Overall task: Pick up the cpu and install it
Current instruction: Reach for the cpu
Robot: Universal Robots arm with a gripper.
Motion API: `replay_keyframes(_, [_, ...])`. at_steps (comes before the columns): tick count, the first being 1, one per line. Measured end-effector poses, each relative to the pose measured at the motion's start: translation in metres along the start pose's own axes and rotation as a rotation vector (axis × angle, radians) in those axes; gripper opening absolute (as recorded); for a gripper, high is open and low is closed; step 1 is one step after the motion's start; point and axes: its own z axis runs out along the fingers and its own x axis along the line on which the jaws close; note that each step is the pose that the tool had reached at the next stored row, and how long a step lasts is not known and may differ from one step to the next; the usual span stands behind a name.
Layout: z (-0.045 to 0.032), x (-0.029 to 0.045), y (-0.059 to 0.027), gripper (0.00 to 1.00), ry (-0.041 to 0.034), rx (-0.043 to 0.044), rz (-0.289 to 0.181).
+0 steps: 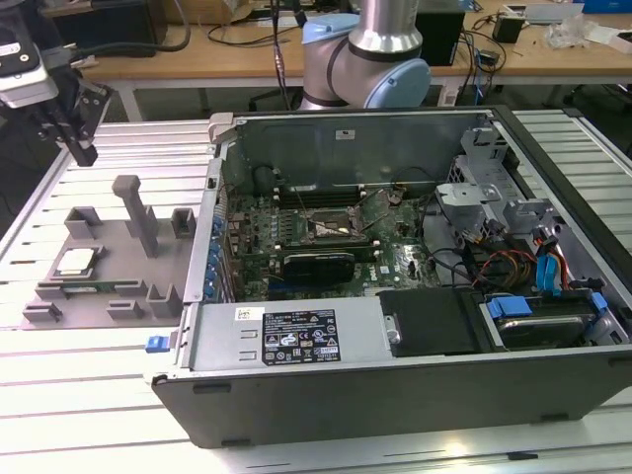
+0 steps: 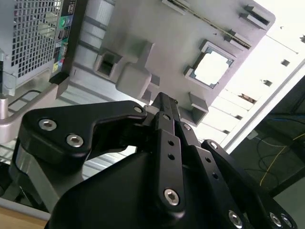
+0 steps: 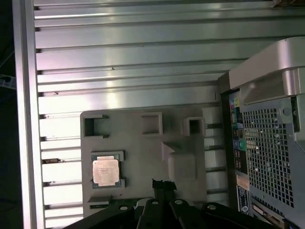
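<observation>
The cpu (image 1: 77, 262) lies flat with its silver top up in a recess of the grey fixture plate (image 1: 109, 281), at the exterior view's left. It also shows in both wrist views, as the cpu (image 3: 106, 171) and the cpu (image 2: 213, 68). My gripper (image 1: 84, 150) hangs high above the plate, between the cpu and the tall post. Its black fingers (image 2: 164, 107) are shut with nothing between them. The gripper (image 3: 163, 183) sits off to one side of the chip, not over it. The black-framed socket (image 1: 331, 232) lies on the motherboard inside the open case.
The open computer case (image 1: 395, 395) takes up the middle and the exterior view's right, with its wall (image 1: 212, 207) right beside the fixture plate. A tall grey post (image 1: 133, 212) and several low blocks rise from the plate. The arm's base (image 1: 365, 49) stands behind the case.
</observation>
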Motion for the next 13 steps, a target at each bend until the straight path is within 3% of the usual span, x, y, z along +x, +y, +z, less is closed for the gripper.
replay_keyframes(6, [0.0053,0.0058,-0.0006,0.11,0.0,0.0002,0.0])
replay_keyframes(13, [0.0217,0.0213,-0.0027,0.11,0.0,0.0002,0.0])
